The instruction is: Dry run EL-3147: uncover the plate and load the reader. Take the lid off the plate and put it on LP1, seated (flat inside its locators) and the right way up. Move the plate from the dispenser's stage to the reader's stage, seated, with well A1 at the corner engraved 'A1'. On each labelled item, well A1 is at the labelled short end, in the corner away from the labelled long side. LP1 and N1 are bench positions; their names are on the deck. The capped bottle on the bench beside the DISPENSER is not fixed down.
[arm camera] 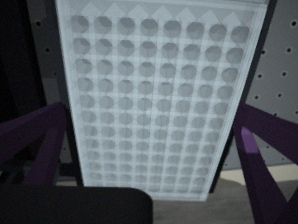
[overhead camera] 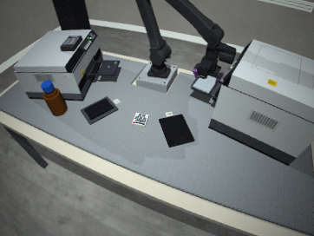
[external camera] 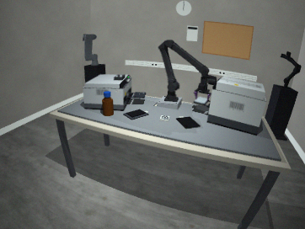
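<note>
The pale many-welled plate [overhead camera: 206,85] [external camera: 202,101] [arm camera: 150,70] is on the dark stage [overhead camera: 203,95] of the right-hand machine [overhead camera: 256,108] [external camera: 236,105]. My gripper [overhead camera: 208,76] [external camera: 202,97] [arm camera: 149,111] is open over it, one purple finger beyond each long side, with small gaps in the wrist view. Whether a clear lid covers the plate, and whether it sits flat, I cannot tell. The stage [overhead camera: 107,69] [external camera: 138,95] of the left-hand machine [overhead camera: 54,61] [external camera: 107,93] shows no plate. No separate lid can be made out. Well labels are unreadable.
The amber bottle [overhead camera: 55,103] [external camera: 108,106] with a blue cap stands upright before the left-hand machine. A grey-rimmed bench position [overhead camera: 86,114] [external camera: 136,114] lies left of the printed marker [overhead camera: 140,119] [external camera: 164,118]. A black bench position [overhead camera: 177,130] [external camera: 188,122] lies right of it. Their label text is unreadable.
</note>
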Available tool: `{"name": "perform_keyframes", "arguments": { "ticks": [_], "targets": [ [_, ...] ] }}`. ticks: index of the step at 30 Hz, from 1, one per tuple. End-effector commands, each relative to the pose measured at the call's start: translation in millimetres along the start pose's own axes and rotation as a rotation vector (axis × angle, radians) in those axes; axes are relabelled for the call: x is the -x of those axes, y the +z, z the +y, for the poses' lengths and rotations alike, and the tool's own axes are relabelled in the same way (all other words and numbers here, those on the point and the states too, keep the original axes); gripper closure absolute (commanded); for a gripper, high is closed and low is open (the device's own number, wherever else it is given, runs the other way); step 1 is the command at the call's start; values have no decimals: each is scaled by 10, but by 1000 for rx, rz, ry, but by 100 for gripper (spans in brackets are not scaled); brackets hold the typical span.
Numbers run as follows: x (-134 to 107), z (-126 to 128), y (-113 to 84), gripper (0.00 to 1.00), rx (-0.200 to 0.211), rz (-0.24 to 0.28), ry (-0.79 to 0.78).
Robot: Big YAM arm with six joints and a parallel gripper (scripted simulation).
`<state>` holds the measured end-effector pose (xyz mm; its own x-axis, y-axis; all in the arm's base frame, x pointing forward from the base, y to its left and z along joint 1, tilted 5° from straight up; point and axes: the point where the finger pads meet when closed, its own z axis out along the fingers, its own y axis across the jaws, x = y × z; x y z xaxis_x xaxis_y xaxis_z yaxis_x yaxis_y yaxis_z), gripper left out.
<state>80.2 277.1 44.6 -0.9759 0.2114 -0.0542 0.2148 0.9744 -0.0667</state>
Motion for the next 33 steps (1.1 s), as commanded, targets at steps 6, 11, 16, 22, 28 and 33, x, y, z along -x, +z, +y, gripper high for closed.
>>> {"name": "perform_keyframes", "arguments": {
  "ticks": [6, 11, 16, 22, 28, 33],
  "targets": [
    [35, 109, -59, 0, -6, 2, -32],
    [49, 118, -69, 0, -7, 2, -29],
    [54, 146, -107, 0, -4, 2, -13],
    [59, 175, -185, 0, 16, 0, 12],
    [62, 199, -230, 0, 27, -1, 11],
    [62, 201, -241, 0, 33, -2, -5]
  ]
}}
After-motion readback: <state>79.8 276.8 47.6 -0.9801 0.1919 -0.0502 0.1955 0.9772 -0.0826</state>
